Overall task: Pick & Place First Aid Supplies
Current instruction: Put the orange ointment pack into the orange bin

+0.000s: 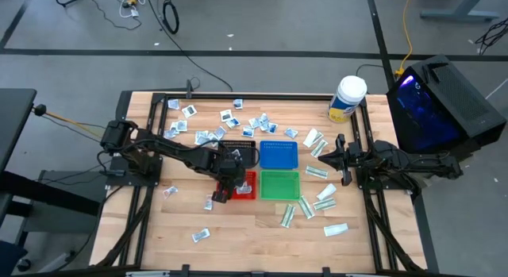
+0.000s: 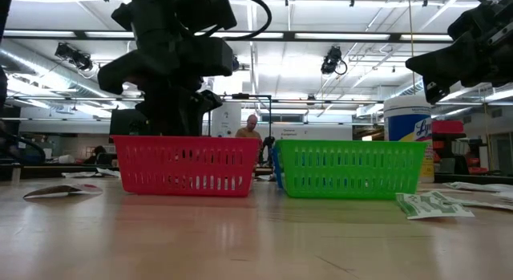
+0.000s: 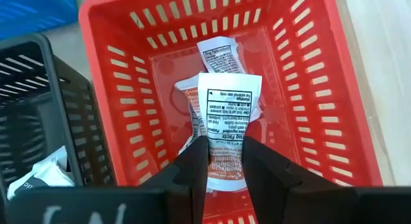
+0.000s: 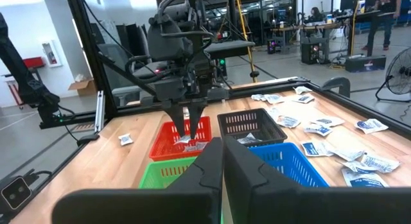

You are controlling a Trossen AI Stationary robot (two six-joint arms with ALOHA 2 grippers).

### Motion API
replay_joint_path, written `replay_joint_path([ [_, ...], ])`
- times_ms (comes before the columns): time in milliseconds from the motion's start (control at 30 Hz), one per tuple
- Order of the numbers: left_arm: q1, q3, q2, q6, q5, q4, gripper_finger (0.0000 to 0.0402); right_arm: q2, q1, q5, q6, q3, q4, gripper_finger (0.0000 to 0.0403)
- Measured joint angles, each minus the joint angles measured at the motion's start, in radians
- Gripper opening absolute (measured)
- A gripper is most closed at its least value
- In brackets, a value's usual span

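Note:
My left gripper stands over the red tray, pointing steeply down into it and part open above a white packet with black print. Two more packets lie on the tray's floor beneath it. In the high view the left gripper is at the red tray's left end. Many squarish white-and-blue packets lie at the table's far left, and longer white-and-green ones at the right. My right gripper waits shut and level at the table's right side. My left gripper has let go of the white packet, its two fingers apart. The fingers come from above, slanting down. The packet is below the fingertips inside the red tray, its printed face toward the wrist camera; whether it touches the packets below, I cannot tell.
A black tray and a blue tray stand behind the red and green trays. The black tray holds a packet. A big white jar with a yellow label stands at the far right. Loose packets lie near the front.

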Motion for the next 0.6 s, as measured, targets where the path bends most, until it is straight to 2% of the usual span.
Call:
replay_joint_path([
  [100,0.000,0.000,0.000,-0.033,0.000,0.000,0.0104,0.000,0.000,0.000,0.000,0.000,0.000,0.0018],
  [200,0.000,0.000,0.000,-0.084,0.000,-0.001,0.0125,0.000,0.000,0.000,0.000,0.000,0.000,0.0018],
  [467,-0.018,0.007,0.000,-0.180,0.005,-0.009,0.0257,0.000,0.000,0.000,0.000,0.000,0.000,0.0018],
  [600,-0.024,0.035,0.000,-0.205,0.008,-0.028,0.0295,0.000,0.000,0.000,0.000,0.000,0.000,0.0018],
])
